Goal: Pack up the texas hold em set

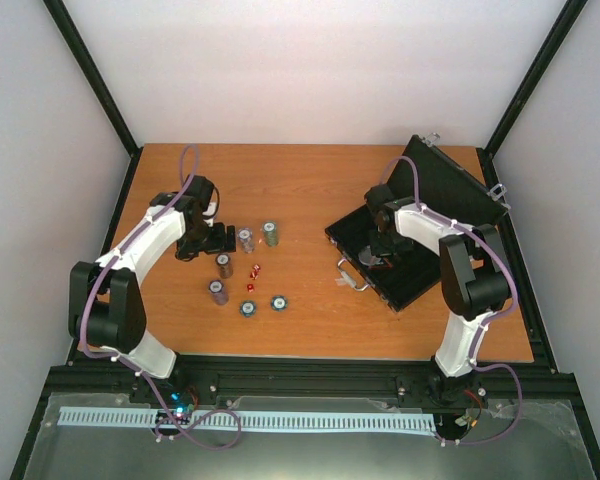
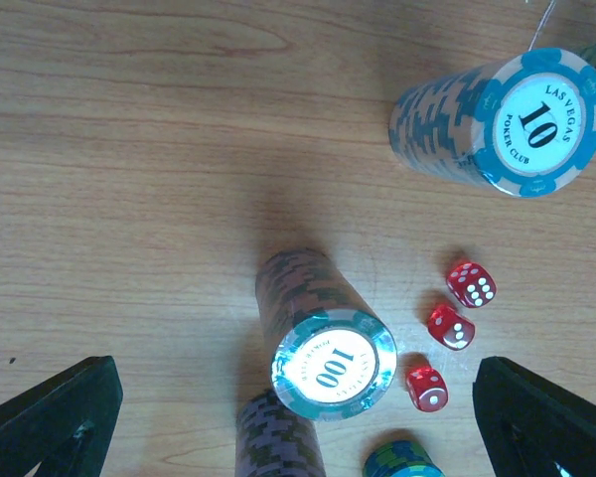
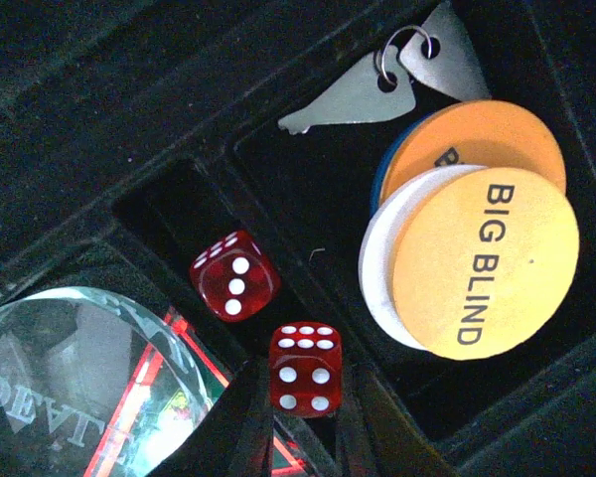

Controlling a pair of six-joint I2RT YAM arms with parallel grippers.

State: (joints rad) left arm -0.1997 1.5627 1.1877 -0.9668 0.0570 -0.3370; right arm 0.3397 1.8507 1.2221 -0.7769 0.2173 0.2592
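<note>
Your right gripper is narrow and holds one red die between its tips, low inside the open black case. Its fingers are mostly cut off at the frame bottom. Just up-left of it lies a second die. To its left, a glass dealer disc is half out of frame and its lettering is only partly readable. Up-right, the BIG BLIND discs hide other discs beneath, with two keys beyond. Your left gripper stands wide over the wooden bench, holding nothing. Between its fingers rises a chip stack marked 100, with three red dice toward the right finger. Pale walls enclose the bench.
</note>
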